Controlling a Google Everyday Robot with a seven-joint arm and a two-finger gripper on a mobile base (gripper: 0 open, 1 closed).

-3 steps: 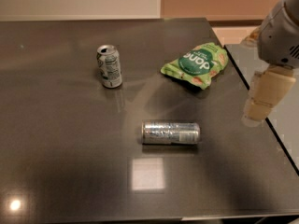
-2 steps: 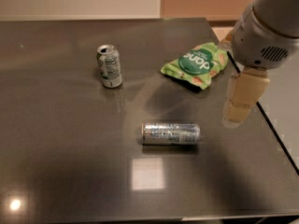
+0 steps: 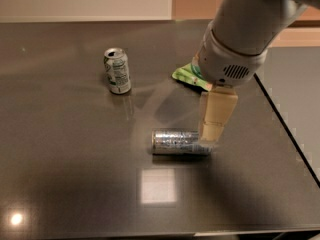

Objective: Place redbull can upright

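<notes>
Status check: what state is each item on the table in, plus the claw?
redbull can: lying on its side, not yet upright.
white-and-green can: standing upright.
green snack bag: lying flat, partly hidden behind the arm.
claw: open, low at the redbull can's right end; contact unclear.

— Dim in here, isn't it? That dark table (image 3: 65,164) swallows most of the light.

— It comes from overhead. There's a pale square of glare (image 3: 157,185) just in front of the silver can (image 3: 175,141), and a small hot spot (image 3: 16,218) near the front left corner.

— The can glints along its top.

— And the gripper (image 3: 209,138), hanging at the can's right end, looks warm and evenly lit.
</notes>
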